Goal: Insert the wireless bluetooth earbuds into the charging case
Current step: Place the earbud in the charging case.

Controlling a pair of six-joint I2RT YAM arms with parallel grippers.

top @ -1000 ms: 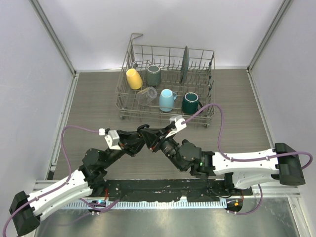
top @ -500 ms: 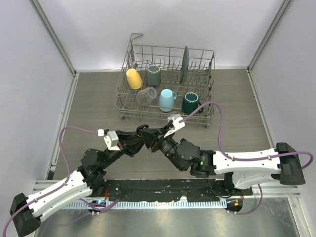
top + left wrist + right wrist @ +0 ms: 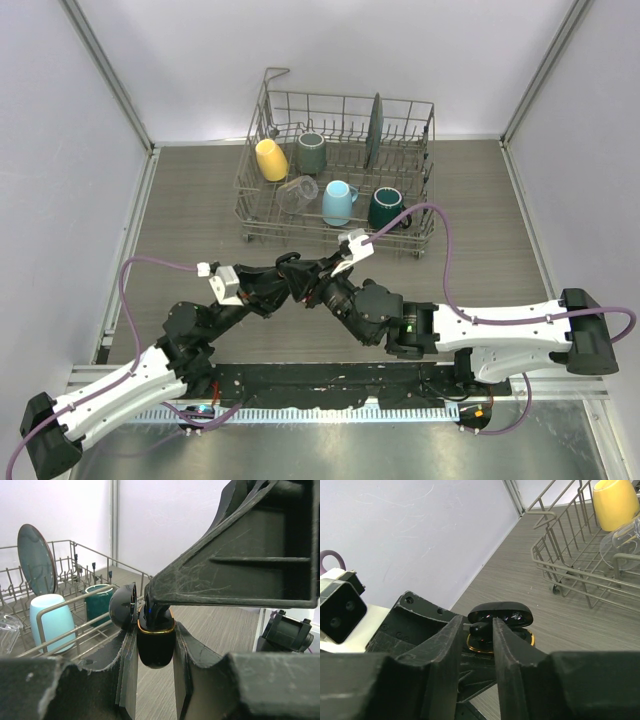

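You are looking down on a grey-brown wood-grain table (image 3: 190,200) that is sitting between plain white walls (image 3: 60,150), with metal posts (image 3: 108,75) rising at the far corners, a wire rack (image 3: 335,112) standing at the far side, and soft, even light falling across everything.
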